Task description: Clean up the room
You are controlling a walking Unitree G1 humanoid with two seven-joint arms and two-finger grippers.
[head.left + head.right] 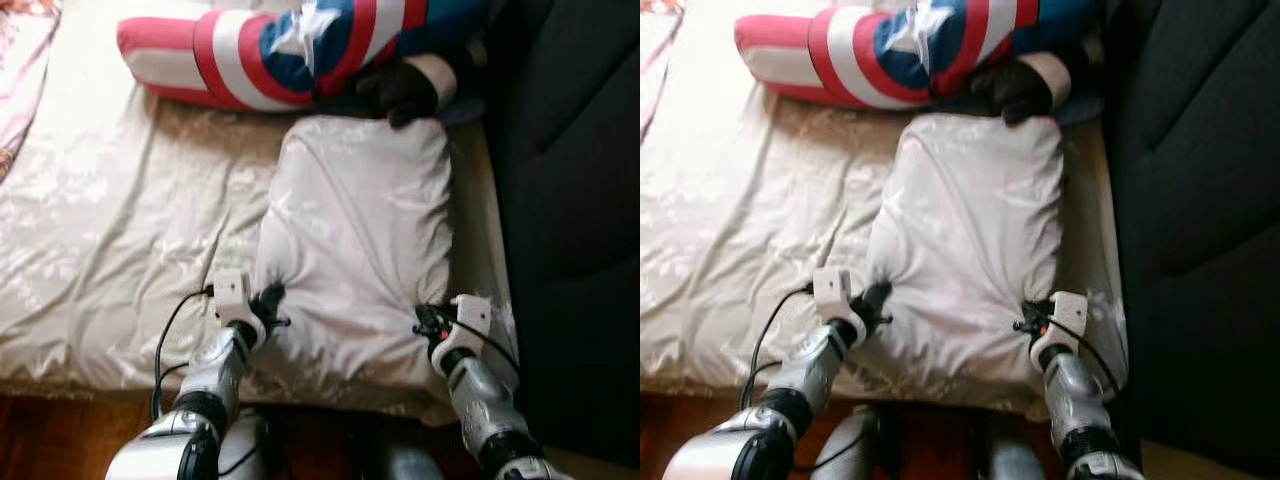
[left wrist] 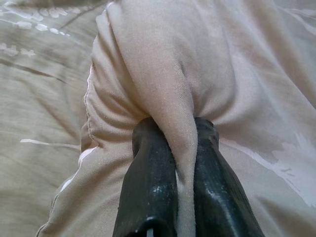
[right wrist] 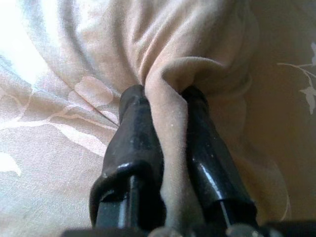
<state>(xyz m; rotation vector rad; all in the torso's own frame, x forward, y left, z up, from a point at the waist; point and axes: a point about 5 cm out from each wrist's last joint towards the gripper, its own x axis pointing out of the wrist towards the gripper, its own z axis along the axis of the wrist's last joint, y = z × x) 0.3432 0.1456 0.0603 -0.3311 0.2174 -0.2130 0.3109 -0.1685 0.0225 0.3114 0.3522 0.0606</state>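
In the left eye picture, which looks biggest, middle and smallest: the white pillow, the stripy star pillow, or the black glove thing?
1. White pillow, pinched at its near corners by the left gripper and right gripper.
2. Stripy star pillow, partly cut off by the picture's top edge, so this is unsure.
3. Black glove thing, clearly smallest.

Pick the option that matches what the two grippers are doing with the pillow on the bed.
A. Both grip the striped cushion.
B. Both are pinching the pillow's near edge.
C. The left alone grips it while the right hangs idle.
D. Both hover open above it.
B: the left gripper and the right gripper each have a fold of the pillow pinched between their fingers, at its near corners.
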